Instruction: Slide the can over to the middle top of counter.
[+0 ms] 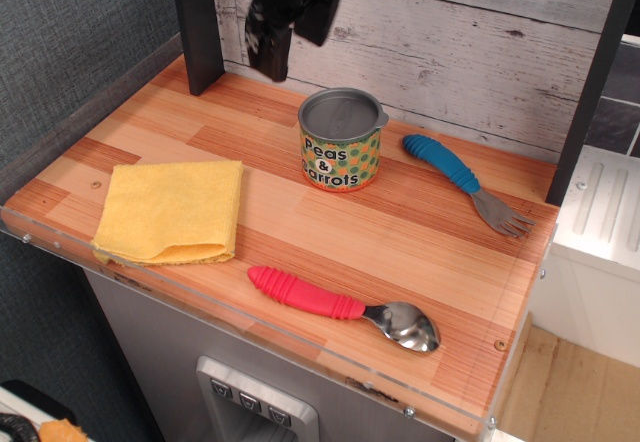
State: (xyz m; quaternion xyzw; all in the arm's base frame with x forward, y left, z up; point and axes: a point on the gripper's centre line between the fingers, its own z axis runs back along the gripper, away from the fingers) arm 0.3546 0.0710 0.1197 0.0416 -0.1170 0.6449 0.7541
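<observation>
The can (341, 140), a short tin with a grey lid and a green "Peas & Carrots" label, stands upright at the middle back of the wood-plank counter (300, 217). My gripper (268, 54) hangs in the air above the counter's back left, up and to the left of the can and well apart from it. Its fingers look close together and hold nothing.
A folded yellow cloth (172, 209) lies at the front left. A red-handled spoon (340, 307) lies near the front edge. A blue-handled fork (465, 182) lies at the right of the can. A dark post (196, 22) stands at the back left, a plank wall behind.
</observation>
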